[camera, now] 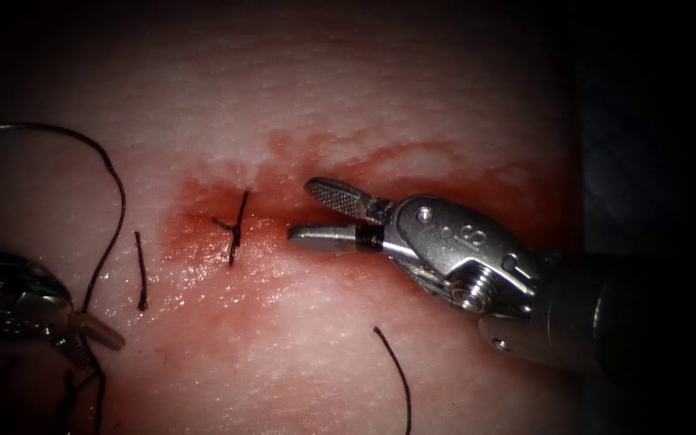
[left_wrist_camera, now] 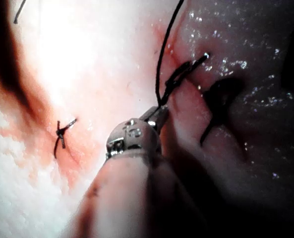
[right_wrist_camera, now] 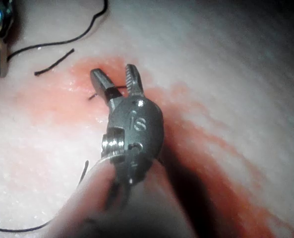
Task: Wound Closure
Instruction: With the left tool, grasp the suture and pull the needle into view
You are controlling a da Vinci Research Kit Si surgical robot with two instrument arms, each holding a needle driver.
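Right tool (camera: 304, 211) hangs over the tissue (camera: 348, 105) with its jaws spread wide and nothing between them, tips just to the right of a tied knot (camera: 235, 229) that sits in the red fluid (camera: 195, 242) on the cut. Left tool (camera: 110, 338) lies low on the left side, jaws parted around the thread (camera: 114, 193) — the dark strand rises from the tips and arcs away over the pale tissue. No needle can be made out. One cut end (camera: 140, 270) lies between the knot and the left tool; another cut piece (camera: 396, 370) lies below the right tool.

In the left wrist view the open jaws (left_wrist_camera: 159, 111) are at the thread (left_wrist_camera: 161, 59) — the knot (left_wrist_camera: 61, 133) sits apart.
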